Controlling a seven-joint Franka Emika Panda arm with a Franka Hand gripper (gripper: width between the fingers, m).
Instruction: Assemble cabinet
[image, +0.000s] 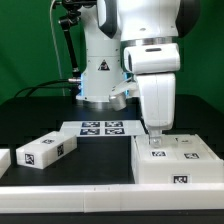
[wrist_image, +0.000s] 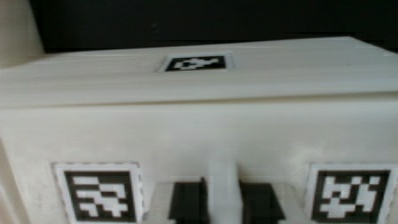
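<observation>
At the counter's (image: 100, 165) front edge, toward the exterior view's right corner, the Panda arm's gripper (image: 155, 136) stands straight down on the top of the cabinet body (image: 176, 168), the largest white part. In the wrist view its two dark fingers (wrist_image: 183, 203) sit close together with a pale strip between them. They are clamped on that strip.

The risks look plain. A narrow hold on one door panel could let it tilt or slip if lifted, and a shove toward the front could press the box against the white rail it already sits behind.

Several cabinet parts are visible: the body, door panels in its top, a smaller block (image: 47, 152) toward the front left, and another part (image: 3, 160) cut off at the left edge. One marker board (image: 100, 127), with four tags, lies mid-counter.
</observation>
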